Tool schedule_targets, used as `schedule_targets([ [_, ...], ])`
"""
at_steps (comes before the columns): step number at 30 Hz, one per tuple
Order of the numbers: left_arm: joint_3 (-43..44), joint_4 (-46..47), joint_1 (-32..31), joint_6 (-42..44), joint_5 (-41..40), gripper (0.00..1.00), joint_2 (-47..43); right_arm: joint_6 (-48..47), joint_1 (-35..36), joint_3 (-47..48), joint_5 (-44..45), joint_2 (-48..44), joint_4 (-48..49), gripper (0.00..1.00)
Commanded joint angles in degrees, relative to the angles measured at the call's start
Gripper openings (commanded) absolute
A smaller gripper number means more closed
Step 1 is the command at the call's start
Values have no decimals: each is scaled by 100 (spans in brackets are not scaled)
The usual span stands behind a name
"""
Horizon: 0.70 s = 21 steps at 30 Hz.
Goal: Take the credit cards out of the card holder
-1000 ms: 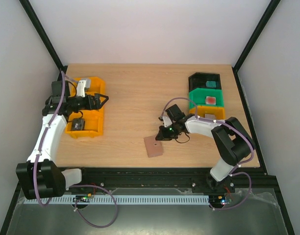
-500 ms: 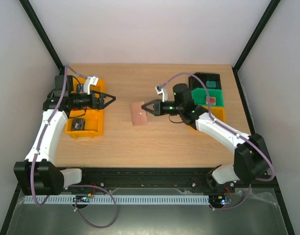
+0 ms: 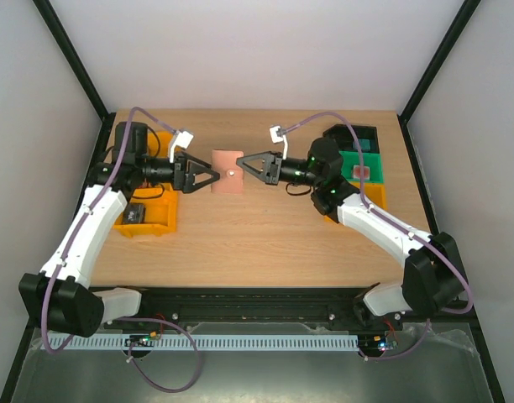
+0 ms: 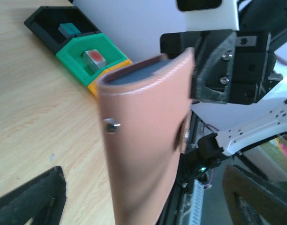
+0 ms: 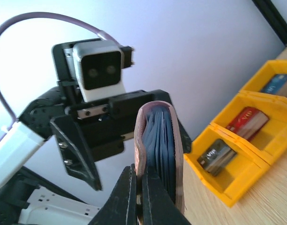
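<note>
Card holder (image 3: 228, 171) is held mid-air above the table (image 3: 265, 243), between the 2 arms. It is pinched along 1 edge by the clamped right gripper (image 3: 244, 162), so the free edge is presented to the left gripper (image 3: 210, 178), jaws spread wide (contact not confirmed).

Card holder (image 3: 228, 171) is up off the table (image 3: 265, 243), over its far middle, between my grippers: left gripper (image 3: 208, 176) just left of it, right gripper (image 3: 244, 162) on its right edge. Left bins (image 3: 171, 210) line the far-left edge, right bins (image 3: 337, 134) sit at the far-right corner. Credit cards (image 3: 133, 214) lie inside both.
</note>
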Motion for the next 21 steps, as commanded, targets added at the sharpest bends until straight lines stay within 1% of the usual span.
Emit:
schedule_targets([
  [1,138,155,-78,-122,16,86,106,277,17,123,-436,-103,1101,2],
  [3,139,233,-89,-164,296,70,125,279,17,121,-450,-113,1121,2],
  [4,145,253,-101,-174,468,59,134,275,18,118,-445,-103,1122,2],
  [5,154,258,-108,-169,597,45,128,266,23,123,-452,-92,1123,2],
  [6,163,253,-108,-142,683,27,122,263,18,124,-454,-86,1122,2],
  [7,165,232,-113,-94,721,14,114,250,15,119,-431,-78,1111,2],
  [8,151,200,-113,-3,724,9,98,229,17,122,-403,-69,1070,2],
  [9,125,192,-113,44,739,5,85,165,19,127,-350,-64,973,2],
  [11,43,216,-112,48,854,2,64,7,18,181,-196,-58,659,2],
  [15,-106,446,-109,-186,792,2,-10,-374,17,435,87,46,-128,2],
  [16,-127,520,-113,-298,657,2,-30,-538,17,561,323,64,-539,4],
  [17,-147,586,-104,-411,428,2,-52,-821,24,725,703,75,-1138,14],
  [18,-158,620,-99,-489,165,2,-76,-1133,21,912,1256,83,-1784,27],
  [19,-153,627,-96,-547,-190,2,-90,-1387,30,1105,1913,77,-2455,36],
  [20,-141,621,-96,-606,-549,2,-99,-1604,71,1281,2745,76,-3025,43],
  [21,-128,613,-96,-640,-850,2,-101,-1846,173,1439,3608,72,-3529,47],
])
